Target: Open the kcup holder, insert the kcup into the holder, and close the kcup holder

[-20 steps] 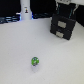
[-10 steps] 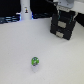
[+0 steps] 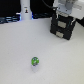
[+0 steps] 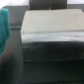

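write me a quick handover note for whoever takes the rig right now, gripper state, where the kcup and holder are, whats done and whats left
Gripper: over the top of the kcup holder at the exterior view's upper right; fingers too blurred to tell open or shut, nothing visibly held.
Kcup holder: black block on the white table; the wrist view shows its grey top and dark body close up. Whether it is open cannot be told.
Kcup: green top, standing alone on the table, well in front of the holder and toward the exterior view's left.
Done: arm at the holder.
Left: open holder, fetch and insert kcup, close holder.

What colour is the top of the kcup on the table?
Bright green on the kcup; the body below is whitish. The exterior view shows it best.
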Robot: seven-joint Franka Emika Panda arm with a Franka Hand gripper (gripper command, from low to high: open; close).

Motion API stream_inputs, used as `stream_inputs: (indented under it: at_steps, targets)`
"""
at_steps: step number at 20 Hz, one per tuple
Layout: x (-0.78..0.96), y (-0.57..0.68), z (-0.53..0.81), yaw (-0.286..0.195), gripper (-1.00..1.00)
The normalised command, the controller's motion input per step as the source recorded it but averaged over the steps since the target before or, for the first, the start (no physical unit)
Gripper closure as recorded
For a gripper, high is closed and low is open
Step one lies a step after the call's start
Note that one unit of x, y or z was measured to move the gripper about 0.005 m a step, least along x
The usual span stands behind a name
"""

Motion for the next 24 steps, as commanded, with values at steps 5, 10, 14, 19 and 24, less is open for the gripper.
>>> stream_inputs:
  at_steps: [5, 10, 14, 19, 24]
  targets:
    - [-0.36, 0.04, -0.22, 0.004, 1.00]
    - [-0.17, 0.03, -0.02, -0.016, 1.00]
    - [-0.01, 0.01, -0.01, -0.010, 1.00]
    - [0.23, -0.05, 0.00, -0.028, 1.00]
    - [0.29, -0.11, 0.03, -0.052, 1.00]
